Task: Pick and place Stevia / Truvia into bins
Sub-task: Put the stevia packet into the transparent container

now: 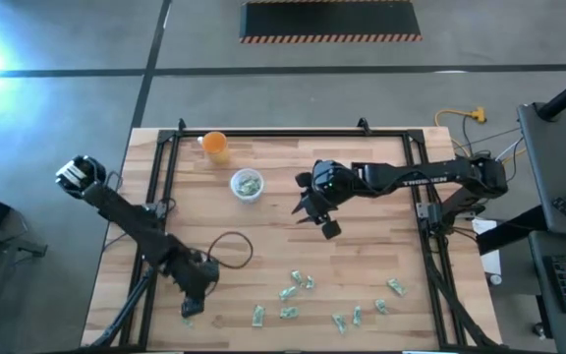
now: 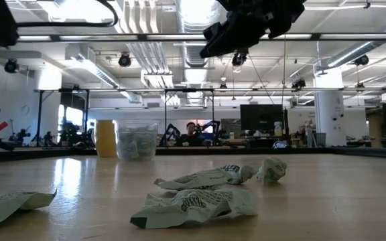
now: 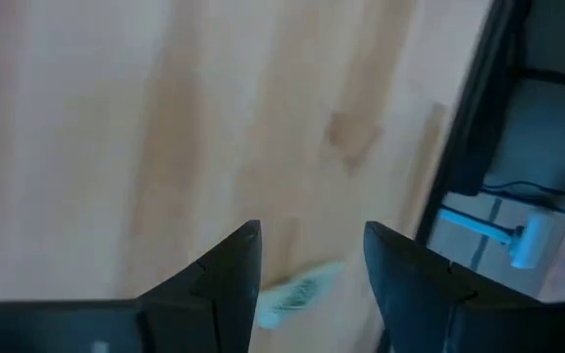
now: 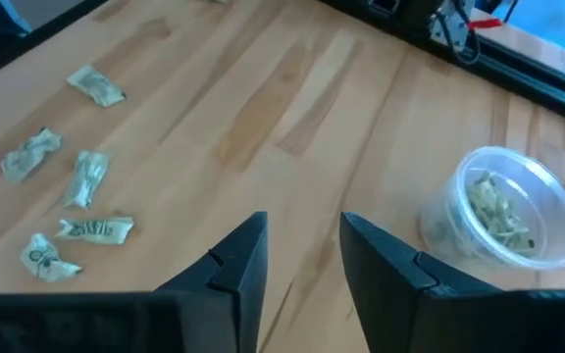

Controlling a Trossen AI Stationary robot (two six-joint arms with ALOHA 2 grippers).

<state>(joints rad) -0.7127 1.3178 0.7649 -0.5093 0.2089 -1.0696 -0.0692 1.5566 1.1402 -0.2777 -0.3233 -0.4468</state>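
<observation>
Several pale green-and-white Stevia sachets (image 1: 303, 282) lie crumpled and flat along the table's near part, also in the low view (image 2: 194, 204). The clear cup (image 1: 247, 185) stands upright on its base at the table's middle far part with sachets inside. My left gripper (image 1: 193, 295) is low over the near left area, open. One sachet (image 3: 298, 292) lies on the wood between its fingers, apart from the rest. My right gripper (image 1: 315, 213) hangs open above the table's middle, right of the cup (image 4: 503, 208), holding nothing.
An orange cup (image 1: 214, 147) stands at the far edge, left of the clear cup. A dark cable loop (image 1: 230, 250) lies beside the left arm. Black frame rails (image 1: 162, 182) run along the table's left, far and right sides. Bare wood lies between cup and sachets.
</observation>
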